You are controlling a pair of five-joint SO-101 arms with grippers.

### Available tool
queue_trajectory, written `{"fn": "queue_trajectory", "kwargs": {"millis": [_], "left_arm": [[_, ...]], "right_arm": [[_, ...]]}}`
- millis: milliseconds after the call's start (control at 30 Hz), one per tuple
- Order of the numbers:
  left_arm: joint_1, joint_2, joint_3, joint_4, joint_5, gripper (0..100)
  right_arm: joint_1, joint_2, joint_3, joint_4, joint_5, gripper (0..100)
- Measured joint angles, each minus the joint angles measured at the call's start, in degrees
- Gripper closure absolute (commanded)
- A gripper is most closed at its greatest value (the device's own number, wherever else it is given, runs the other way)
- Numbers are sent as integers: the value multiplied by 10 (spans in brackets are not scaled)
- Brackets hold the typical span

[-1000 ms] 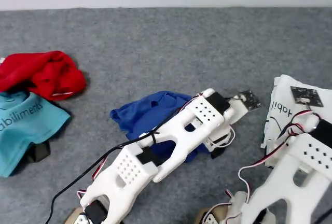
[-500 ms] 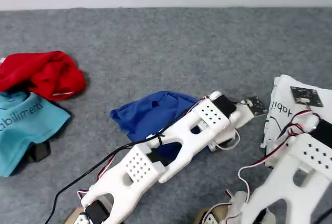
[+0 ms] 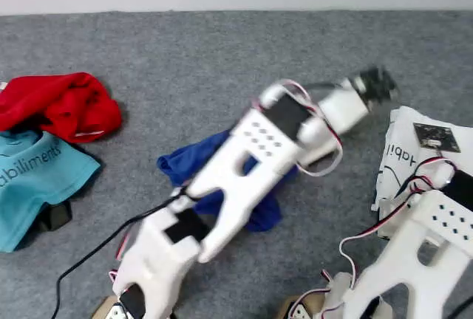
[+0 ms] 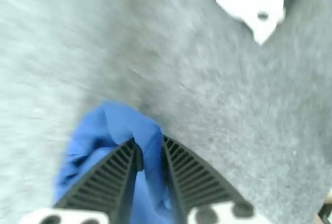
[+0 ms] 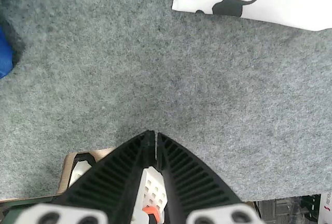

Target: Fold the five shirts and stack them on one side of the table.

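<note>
Table: covered in grey felt-like cloth, with all the shirts lying or hanging over it.
Left arm: white, stretched slantwise from the near edge toward the middle of the table. It passes over the blue shirt, and its wrist ends near the white shirt.
Right arm: white with red and black wires, at the near right corner, its upper part overlapping the white shirt's near edge.
Teal shirt: spread loosely at the left edge with pale lettering on it, touching the red shirt beyond it.
White shirt: lies flat at the right edge and has black print.
Red shirt: a crumpled heap at the far left, against the teal shirt.
Blue shirt: bunched near the middle of the table, partly hidden under the left arm and well apart from the shirts at either side.
Dark item: pokes out from under the teal shirt's near edge; what it is cannot be told.
Left gripper: black ribbed jaws pinched on a fold of the blue shirt, the cloth bulging up between and beyond the tips.
Right gripper: jaws pressed together with nothing between them, above bare grey cloth, with the white shirt's printed edge some way beyond the tips.
</note>
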Motion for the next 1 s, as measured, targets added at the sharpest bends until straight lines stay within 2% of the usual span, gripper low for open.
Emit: {"fn": "queue_trajectory", "kwargs": {"millis": [300,567,700,833,1000], "left_arm": [[-115,-215,0,4,-1,987],[-208,-367,6,4,-69,987],[-256,-444,76,4,-74,987],[-280,-493,145,4,-94,987],[-301,-504,147,-39,-103,987]], "right_arm": [[-8,0,0,0,22,990],[-132,0,0,0,30,990],[-199,0,0,-4,16,990],[-229,0,0,-25,-13,990],[-251,0,0,-33,-20,990]]}}
